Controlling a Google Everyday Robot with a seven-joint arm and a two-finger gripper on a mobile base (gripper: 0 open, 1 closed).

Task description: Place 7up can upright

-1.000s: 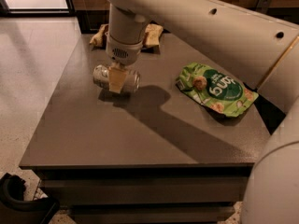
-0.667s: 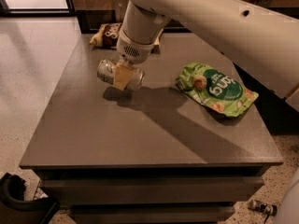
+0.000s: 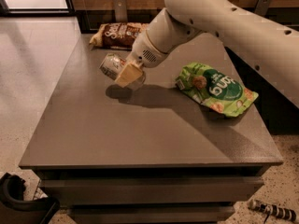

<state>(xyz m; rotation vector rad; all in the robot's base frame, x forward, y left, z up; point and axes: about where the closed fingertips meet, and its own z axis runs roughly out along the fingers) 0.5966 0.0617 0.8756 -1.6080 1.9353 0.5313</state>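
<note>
- 1 pincer [image 3: 128,74]: hanging over the rear-left part of the desk [image 3: 140,139], at the end of the white arm [image 3: 224,17] that is reaching in from the right. Its 2 fingers are clamping the can's body and carrying it.
- 1 7up can [image 3: 110,65]: sitting in the pincer's grip and appearing to hang just clear of the desk, with its shadow lying directly beneath.
- Key relation: the can's long axis is leaning, nowhere near vertical. The silver top is pointing up and to the left, away from the wrist, and the base end is hiding behind the near finger. Judging from this, the wrist needs rotating until the axis is standing vertical, base down, before lowering.
- 1 green snack bag [image 3: 216,88]: lying flat to the right, well apart from the can.
- 1 brown snack bag [image 3: 119,34]: lying at the rear edge, behind the can.
</note>
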